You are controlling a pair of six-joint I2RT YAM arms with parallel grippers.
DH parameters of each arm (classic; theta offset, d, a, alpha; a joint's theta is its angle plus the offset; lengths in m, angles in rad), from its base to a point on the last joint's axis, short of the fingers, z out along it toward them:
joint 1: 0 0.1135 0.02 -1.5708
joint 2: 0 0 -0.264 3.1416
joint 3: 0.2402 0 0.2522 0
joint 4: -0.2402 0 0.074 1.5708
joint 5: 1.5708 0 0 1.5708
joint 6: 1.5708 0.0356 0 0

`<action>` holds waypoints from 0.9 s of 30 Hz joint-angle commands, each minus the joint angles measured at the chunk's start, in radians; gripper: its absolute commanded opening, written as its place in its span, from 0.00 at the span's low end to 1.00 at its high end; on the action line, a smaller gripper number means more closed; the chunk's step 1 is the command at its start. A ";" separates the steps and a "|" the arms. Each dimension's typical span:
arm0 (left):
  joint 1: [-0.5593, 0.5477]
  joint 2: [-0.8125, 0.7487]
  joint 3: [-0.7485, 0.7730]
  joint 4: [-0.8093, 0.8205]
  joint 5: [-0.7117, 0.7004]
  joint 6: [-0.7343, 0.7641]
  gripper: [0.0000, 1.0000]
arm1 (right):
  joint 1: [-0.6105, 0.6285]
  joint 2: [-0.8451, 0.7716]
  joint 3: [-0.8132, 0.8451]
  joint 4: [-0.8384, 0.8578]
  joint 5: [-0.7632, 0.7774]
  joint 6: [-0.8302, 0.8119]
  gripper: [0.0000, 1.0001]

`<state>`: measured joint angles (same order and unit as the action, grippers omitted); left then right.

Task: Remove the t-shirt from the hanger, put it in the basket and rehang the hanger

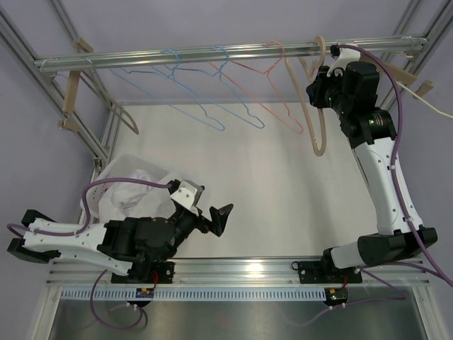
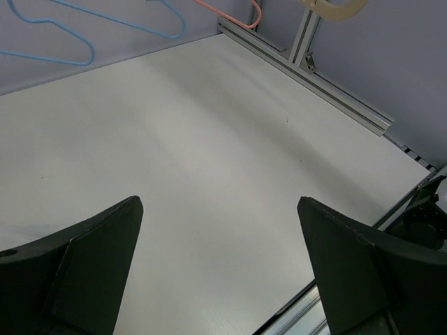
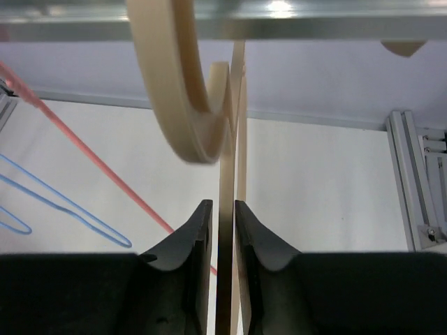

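Right claw (image 3: 223, 209) clamped on wooden hanger (image 3: 183, 118) at rail (image 1: 212, 57). Left claw (image 2: 220, 206) wide open, holding nothing, high over table (image 1: 283, 184). T-shirt (image 1: 131, 180) heaped in white bin at table's left edge, apparently off hanger.

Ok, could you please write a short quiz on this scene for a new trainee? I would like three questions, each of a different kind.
1. True or false: the left gripper is open and holds nothing.
2. What is the right gripper shut on? A) a blue wire hanger B) the beige hanger C) a pink wire hanger
3. Fill in the gap: the white t-shirt lies crumpled in a white bin, on the ___ arm's side.

Key: 1 true; 2 B; 3 left.
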<state>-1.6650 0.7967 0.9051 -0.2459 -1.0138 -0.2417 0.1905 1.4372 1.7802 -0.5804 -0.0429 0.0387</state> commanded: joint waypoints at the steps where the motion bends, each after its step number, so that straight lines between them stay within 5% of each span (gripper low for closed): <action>1: 0.001 0.025 0.035 0.103 0.053 0.013 0.99 | -0.002 -0.046 -0.042 -0.007 0.026 0.018 0.29; 3: 0.001 0.026 0.032 0.103 0.055 0.001 0.99 | -0.005 -0.069 -0.062 0.001 0.031 0.018 0.32; 13: 0.004 0.029 0.067 0.068 0.053 0.010 0.99 | -0.003 -0.309 -0.189 0.094 -0.006 0.145 0.98; 21: 0.001 0.026 0.094 0.005 0.020 -0.007 0.99 | -0.003 -0.851 -0.707 0.369 0.012 0.464 0.99; 27: 0.001 -0.039 0.051 -0.024 -0.031 -0.067 0.99 | -0.003 -1.196 -0.866 0.266 0.191 0.506 0.99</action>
<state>-1.6642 0.8017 0.9592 -0.2844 -0.9943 -0.2611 0.1902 0.3218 0.9611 -0.3077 0.0235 0.4782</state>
